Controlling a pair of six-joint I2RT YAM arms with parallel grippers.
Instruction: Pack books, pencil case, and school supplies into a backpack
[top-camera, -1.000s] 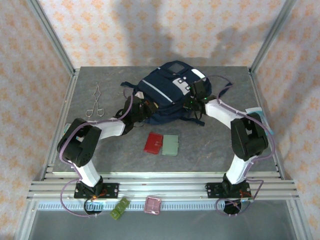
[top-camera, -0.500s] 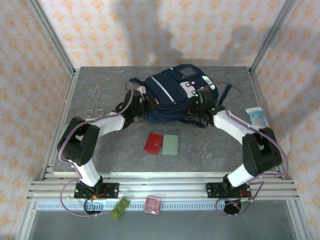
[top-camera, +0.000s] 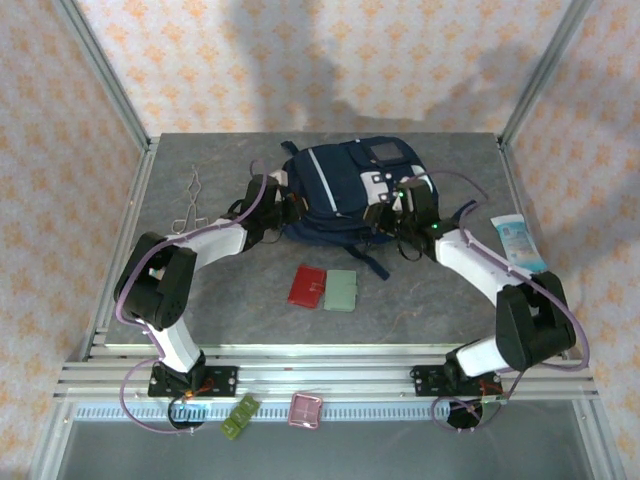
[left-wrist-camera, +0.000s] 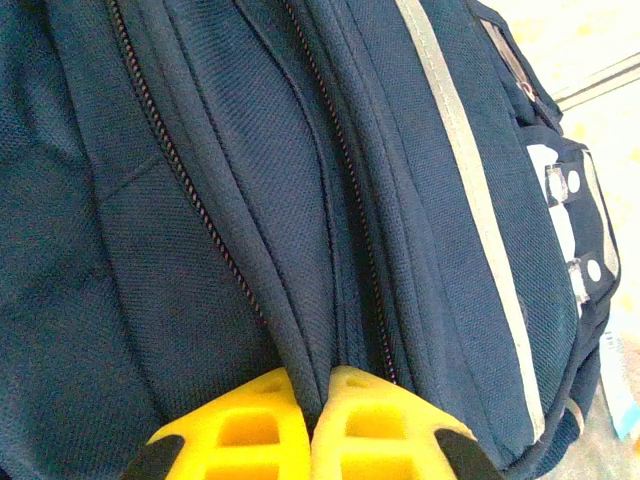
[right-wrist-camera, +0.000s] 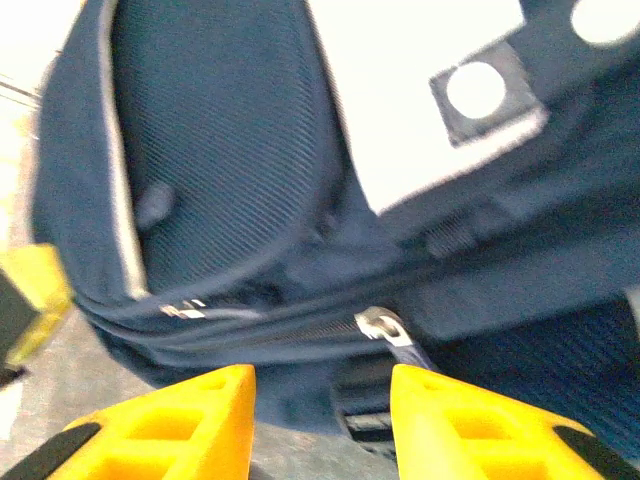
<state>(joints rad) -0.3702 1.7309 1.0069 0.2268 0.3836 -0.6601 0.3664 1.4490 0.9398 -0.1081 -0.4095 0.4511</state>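
Backpack: a navy-blue backpack (top-camera: 345, 185) lies flat toward the far middle of the grey table (top-camera: 220, 300), with its grey square patch (top-camera: 385, 151) at the far end.
Backpack contents: cannot be told. In the left wrist view the zip lines beside the pale stripe (left-wrist-camera: 470, 200) run closed, and nothing inside is visible.
Left gripper: the left gripper (left-wrist-camera: 312, 385) is at the backpack's left edge, its yellow fingers pressed together on a raised fold of the navy fabric.
Right gripper: the right gripper (right-wrist-camera: 320, 385) is at the backpack's near right edge, its jaws apart and holding nothing. A metal zipper pull (right-wrist-camera: 383, 327) sits just beyond the gap between the fingers.
School supplies: a red case (top-camera: 306, 286) and a pale green case (top-camera: 341, 291) lie touching side by side on the table, near the backpack's front edge but apart from it.
Other items: a thin metal scissor-like tool (top-camera: 190, 205) lies at the far left, and a light-blue packet (top-camera: 520, 243) lies at the right edge.
Change over the last second: the backpack has slid and turned to the right, and the patch now sits further right. The right arm has swung outward, uncovering the packet, and its jaws have gone from closed to apart. The left jaws have stayed together. The two cases and the tool have not moved.
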